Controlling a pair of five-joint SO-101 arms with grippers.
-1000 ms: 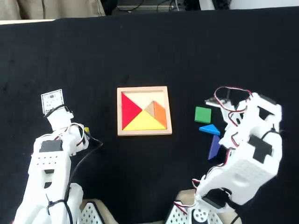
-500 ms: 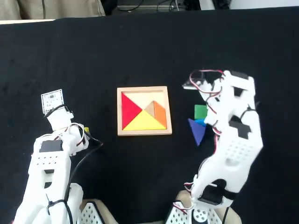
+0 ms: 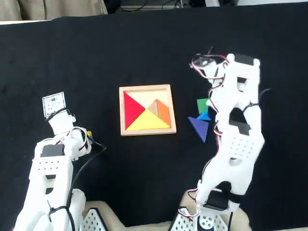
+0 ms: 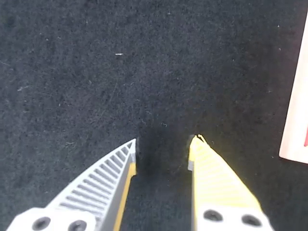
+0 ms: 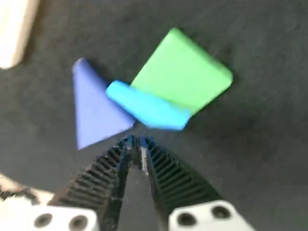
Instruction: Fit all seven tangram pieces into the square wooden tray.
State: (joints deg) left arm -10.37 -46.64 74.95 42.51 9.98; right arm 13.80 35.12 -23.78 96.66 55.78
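Where the two arm bases stand at the near edge, we see a black cloth [image 3: 144, 183] covering the table. Farther in lies the square wooden tray [image 3: 147, 133], with a red triangle [image 3: 131, 110], a yellow triangle [image 3: 147, 124], an orange piece [image 3: 164, 114] and a tan triangle [image 3: 154, 107] set inside it. Just beside the tray, on the right arm's [image 3: 236, 144] side, a dark blue triangle [image 3: 198, 127], a light blue piece [image 3: 204, 116] and a green square [image 3: 202, 105] sit bunched together, the light blue one touching both others. Beyond the far edge we make out a beige strip [image 3: 53, 8] and dark cables [image 3: 149, 5].

The left gripper [image 4: 163, 142], nearer us, hangs over bare cloth with its fingers parted and nothing between them. The right gripper [image 5: 134, 142] has its tips pressed together, gripping nothing, just beside the light blue piece's edge.
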